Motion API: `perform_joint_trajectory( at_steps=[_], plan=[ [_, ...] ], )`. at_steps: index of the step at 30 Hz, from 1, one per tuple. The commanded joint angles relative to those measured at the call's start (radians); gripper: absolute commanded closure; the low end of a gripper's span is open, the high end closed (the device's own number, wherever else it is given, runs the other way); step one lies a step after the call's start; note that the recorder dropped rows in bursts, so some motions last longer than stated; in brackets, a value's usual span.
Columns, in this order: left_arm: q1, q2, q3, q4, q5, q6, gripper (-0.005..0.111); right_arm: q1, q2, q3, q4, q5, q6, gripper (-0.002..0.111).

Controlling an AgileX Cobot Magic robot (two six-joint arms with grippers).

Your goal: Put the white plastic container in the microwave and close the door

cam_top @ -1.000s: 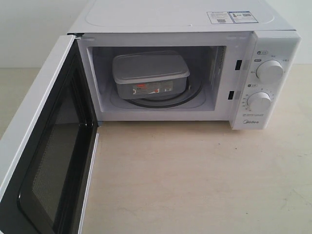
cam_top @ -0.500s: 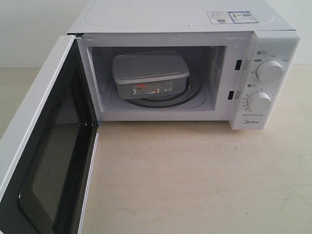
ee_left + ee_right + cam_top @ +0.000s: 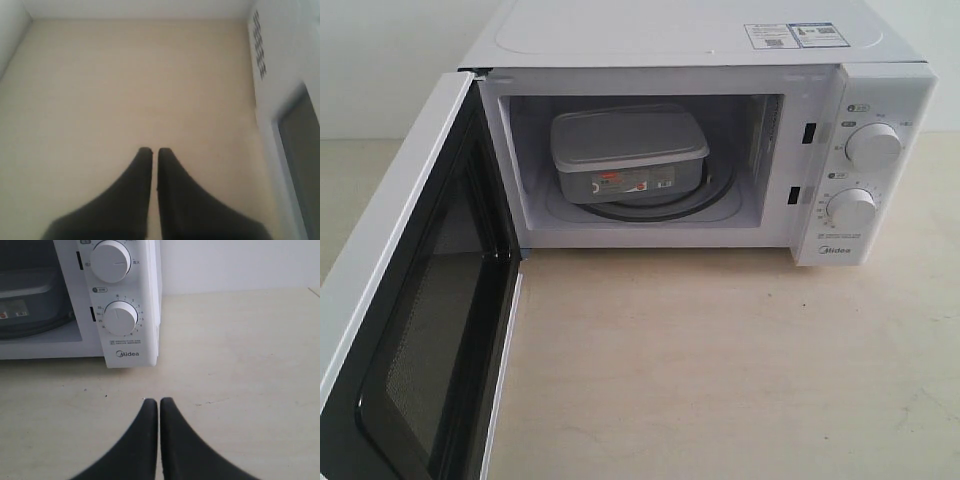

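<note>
The white plastic container [image 3: 628, 155] sits inside the microwave [image 3: 710, 40] on the glass turntable [image 3: 705, 200], its red-and-dark label facing out. The door [image 3: 415, 300] stands wide open at the left, dark window and black inner frame showing. Neither gripper appears in the exterior view. My left gripper [image 3: 155, 150] is shut and empty above bare tabletop, beside the microwave's vented side [image 3: 280, 60]. My right gripper [image 3: 158, 401] is shut and empty over the table in front of the knob panel [image 3: 120, 315]; the container [image 3: 30, 305] shows partly inside.
The beige tabletop [image 3: 720, 360] stretches in front of the microwave. A pale wall [image 3: 380, 60] runs behind. The open door takes up the front left of the table.
</note>
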Motion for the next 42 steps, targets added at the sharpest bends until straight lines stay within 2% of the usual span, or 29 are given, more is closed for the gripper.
perform_joint_trajectory(
  at_steps=[1,4,6,10,16,22,29,32,35,39,42],
  plan=[
    [0.002,0.06,-0.006,-0.259,0.08,0.37,0.102,-0.004,-0.006,0.0,0.001,-0.006,0.0,0.108],
    [0.002,0.115,-0.006,-0.422,0.096,0.551,0.102,-0.004,-0.006,0.0,0.001,-0.006,0.0,0.108],
    [0.002,0.156,-0.006,-0.458,0.129,0.606,0.102,-0.004,-0.006,0.0,0.001,-0.006,0.0,0.108],
    [0.002,0.227,-0.006,-0.46,0.129,0.604,0.102,-0.004,-0.006,0.0,0.001,-0.006,0.0,0.108],
    [0.002,0.293,-0.004,-0.669,0.129,0.705,0.102,-0.004,-0.006,0.0,0.001,-0.006,0.0,0.108],
    [-0.005,0.328,0.058,-0.666,0.129,0.71,0.102,-0.004,-0.006,0.0,0.001,-0.006,0.0,0.108],
    [-0.126,0.343,0.113,-0.671,0.129,0.732,0.102,-0.004,-0.006,0.0,0.001,-0.006,0.0,0.108],
    [-0.217,0.369,0.125,-0.671,0.129,0.729,0.102,-0.004,-0.006,0.0,0.001,-0.006,0.0,0.108],
    [-0.276,0.375,0.125,-0.705,0.129,0.728,0.102,-0.004,-0.006,0.0,0.001,-0.006,0.0,0.108],
    [-0.383,0.424,0.125,-0.732,-0.022,0.732,0.102,-0.004,-0.006,0.0,0.003,-0.011,0.0,0.108],
    [-0.434,0.47,0.108,-0.732,-0.122,0.734,0.102,-0.004,-0.006,0.0,0.003,-0.011,0.0,0.108]
  ],
)
